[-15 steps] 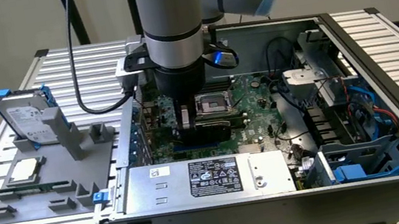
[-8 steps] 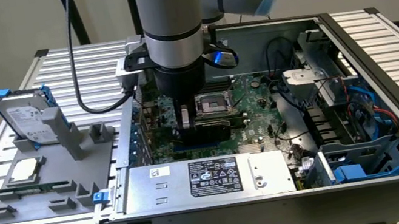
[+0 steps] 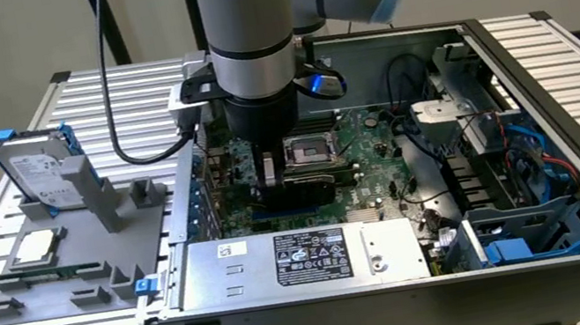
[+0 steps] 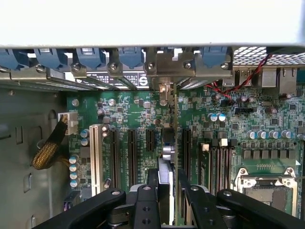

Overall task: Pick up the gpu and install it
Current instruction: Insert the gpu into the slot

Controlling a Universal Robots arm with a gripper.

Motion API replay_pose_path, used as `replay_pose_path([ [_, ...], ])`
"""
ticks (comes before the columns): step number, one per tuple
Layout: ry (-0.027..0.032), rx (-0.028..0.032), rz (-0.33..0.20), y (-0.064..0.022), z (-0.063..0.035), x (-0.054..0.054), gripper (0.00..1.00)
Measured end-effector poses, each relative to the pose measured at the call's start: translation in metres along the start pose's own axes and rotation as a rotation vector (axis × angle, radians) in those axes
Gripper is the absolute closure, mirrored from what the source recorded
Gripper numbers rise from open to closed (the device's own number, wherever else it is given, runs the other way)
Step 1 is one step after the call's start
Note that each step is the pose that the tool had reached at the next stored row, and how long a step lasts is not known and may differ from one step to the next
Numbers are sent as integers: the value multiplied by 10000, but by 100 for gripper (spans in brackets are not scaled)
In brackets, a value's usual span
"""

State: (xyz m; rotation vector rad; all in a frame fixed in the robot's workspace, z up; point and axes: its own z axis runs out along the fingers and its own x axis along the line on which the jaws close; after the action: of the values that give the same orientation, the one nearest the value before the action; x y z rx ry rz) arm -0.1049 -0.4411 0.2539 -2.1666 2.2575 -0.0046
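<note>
In the wrist view the gpu (image 4: 174,143) stands edge-on over the green motherboard (image 4: 133,109), a thin green board running from between my fingers to the case's rear wall. Its silver bracket (image 4: 164,88) meets the row of rear slot covers. My gripper (image 4: 167,198) is shut on the card, with a black finger (image 4: 152,188) on each side. The card lines up with the black expansion slots (image 4: 131,152); whether it is seated I cannot tell. In the exterior view my gripper (image 3: 270,186) is down inside the open computer case (image 3: 544,109), by the motherboard's left side.
A grey fixture (image 3: 85,283) on the exterior view's left holds a silver hard drive with blue rails (image 3: 38,171) and a square processor chip (image 3: 36,247). Inside the case are the power supply (image 3: 307,258), the CPU socket (image 4: 267,188), cables (image 3: 421,95) and a blue drive cage (image 3: 518,238).
</note>
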Motion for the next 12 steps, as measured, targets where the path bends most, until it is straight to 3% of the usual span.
replay_pose_path([
  [4, 33, -18, 0, 1, 11, 1, 73],
  [12, 47, -75, 0, 2, 41, 2, 73],
])
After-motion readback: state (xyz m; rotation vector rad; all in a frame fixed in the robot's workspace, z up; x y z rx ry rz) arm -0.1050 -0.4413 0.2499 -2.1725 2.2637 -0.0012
